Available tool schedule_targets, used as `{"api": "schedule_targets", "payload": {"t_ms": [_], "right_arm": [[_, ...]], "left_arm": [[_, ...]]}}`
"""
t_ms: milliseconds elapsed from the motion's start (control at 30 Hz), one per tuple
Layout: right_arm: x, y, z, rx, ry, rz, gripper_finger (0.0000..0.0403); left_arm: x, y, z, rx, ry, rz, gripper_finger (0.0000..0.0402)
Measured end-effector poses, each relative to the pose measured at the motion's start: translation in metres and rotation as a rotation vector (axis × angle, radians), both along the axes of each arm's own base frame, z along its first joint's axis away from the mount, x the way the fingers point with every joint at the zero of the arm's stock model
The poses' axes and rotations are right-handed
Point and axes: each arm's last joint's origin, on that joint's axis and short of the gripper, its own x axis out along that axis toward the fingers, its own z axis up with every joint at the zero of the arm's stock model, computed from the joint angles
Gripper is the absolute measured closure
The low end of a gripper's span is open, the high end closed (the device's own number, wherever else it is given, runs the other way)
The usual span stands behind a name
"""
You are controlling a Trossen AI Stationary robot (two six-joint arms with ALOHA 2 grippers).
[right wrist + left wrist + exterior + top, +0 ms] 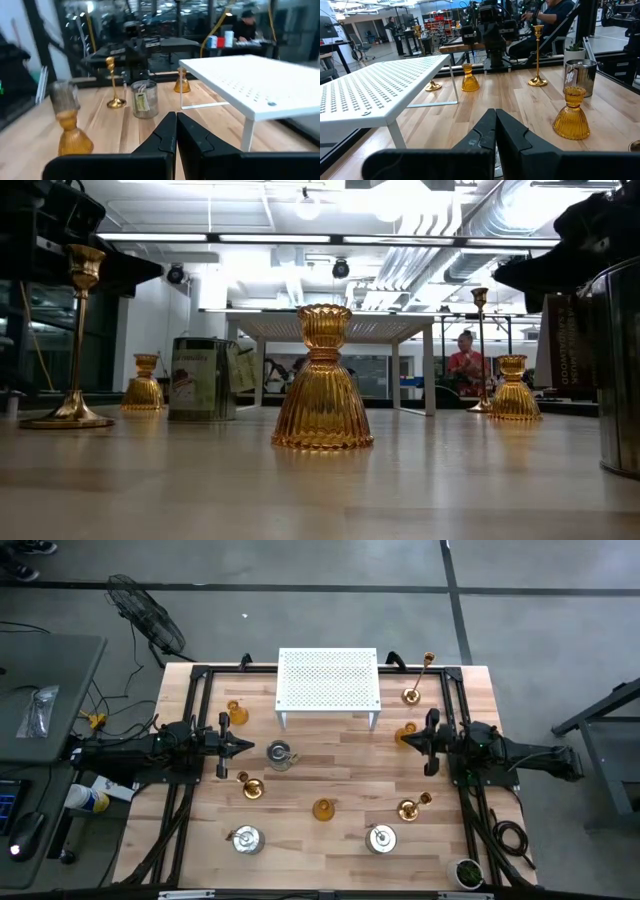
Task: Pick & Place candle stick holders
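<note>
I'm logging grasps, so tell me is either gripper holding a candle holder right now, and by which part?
Nothing is held. The left gripper and the right gripper are both shut on nothing, above the table at its left and right sides.

Bright, even ceiling strip lights in the room behind flood the scene, so shadows on the wooden table (330, 785) are soft and faint. In the low view the amber holder (322, 380) glows sharply, while the near tabletop blurs. The right wrist view is smeared with motion blur; the left wrist view is crisp.
</note>
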Motion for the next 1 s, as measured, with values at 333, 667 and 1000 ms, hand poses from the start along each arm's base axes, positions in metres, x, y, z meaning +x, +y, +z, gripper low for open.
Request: {"api": "schedule_targets", "payload": {"t_ms": [333,667,1000], "right_arm": [[-0.001,-0.002,0.006,0.129,-0.078,-0.038,0.0399],[-0.014,-0.016,0.026,0.302,-0.058,-0.359,0.0399],[-0.018,-0.032,0.021,0.108,0.126,-0.746,0.0377]], "left_arm": [[0.000,0.000,0.000,0.000,0.000,0.000,0.0402],[0.000,0.000,0.000,0.000,0.000,0.000,0.0402],[0.000,0.000,0.000,0.000,0.000,0.000,0.0402]]}}
